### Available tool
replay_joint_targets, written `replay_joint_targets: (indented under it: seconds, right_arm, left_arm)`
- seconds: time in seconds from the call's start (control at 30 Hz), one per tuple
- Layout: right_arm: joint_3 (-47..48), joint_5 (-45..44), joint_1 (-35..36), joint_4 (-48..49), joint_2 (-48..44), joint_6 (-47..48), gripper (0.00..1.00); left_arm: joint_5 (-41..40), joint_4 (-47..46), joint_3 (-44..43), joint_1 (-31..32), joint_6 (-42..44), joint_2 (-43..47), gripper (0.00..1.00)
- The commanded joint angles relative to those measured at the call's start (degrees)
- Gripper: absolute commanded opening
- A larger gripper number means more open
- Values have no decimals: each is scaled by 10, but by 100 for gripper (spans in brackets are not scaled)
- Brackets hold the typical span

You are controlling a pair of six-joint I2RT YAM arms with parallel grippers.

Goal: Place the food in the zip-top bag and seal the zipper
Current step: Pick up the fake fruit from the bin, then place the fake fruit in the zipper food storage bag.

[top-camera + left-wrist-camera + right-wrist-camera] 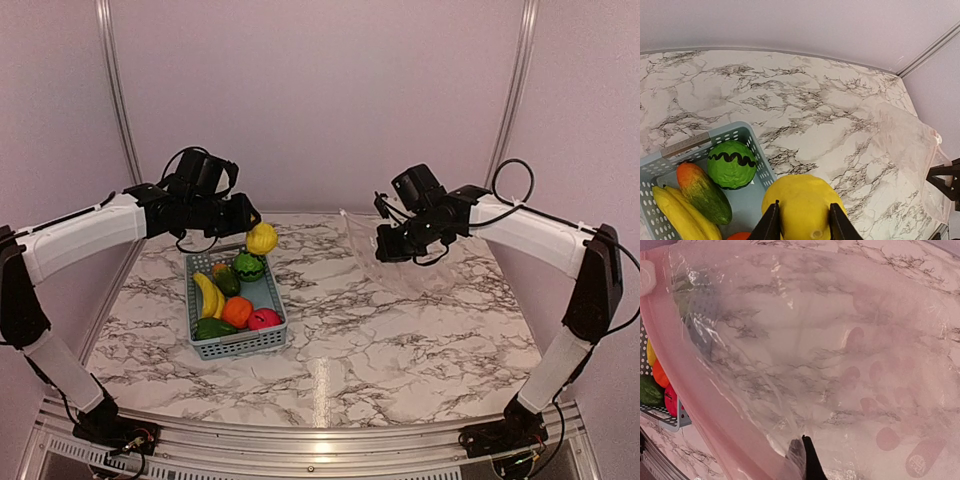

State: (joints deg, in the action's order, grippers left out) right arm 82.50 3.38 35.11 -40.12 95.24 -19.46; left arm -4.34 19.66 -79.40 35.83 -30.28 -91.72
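Note:
My left gripper (252,228) is shut on a yellow round food piece (263,240), held above the far end of the basket. In the left wrist view its fingers (769,222) press both sides of the yellow piece (802,202). The rest of the food lies in the basket: bananas (207,295), a green striped ball (248,266), an orange piece (237,311) and a red piece (264,319). My right gripper (386,246) is shut on the clear zip-top bag (400,262) and holds one wall up. The right gripper (803,456) pinches the film; the pinkish zipper (675,365) runs down the left, its slider (646,276) at the top.
The grey-blue mesh basket (200,345) stands left of centre on the marble table (400,350). Metal posts (115,90) and walls close in the back and sides. The bag (912,150) shows at the right edge of the left wrist view.

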Motion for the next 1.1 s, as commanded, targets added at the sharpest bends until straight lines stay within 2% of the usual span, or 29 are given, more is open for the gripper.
replay_joint_targets:
  seconds: [0.0, 0.2, 0.43, 0.77, 1.07]
  right_arm:
    - [38, 16, 8, -8, 15, 0, 0]
    - [70, 40, 9, -3, 35, -18, 0]
    - [117, 76, 11, -7, 53, -49, 0]
    - [126, 108, 11, -4, 51, -89, 0]
    - [124, 111, 11, -5, 33, -107, 0]
  left_arm:
    - [84, -106, 1, 3, -17, 36, 17]
    - [184, -321, 45, 24, -75, 55, 15]
    - [231, -444, 42, 58, -129, 6, 13]
    - [236, -508, 37, 93, -165, -61, 11]
    - [192, -461, 50, 100, -141, -88, 7]
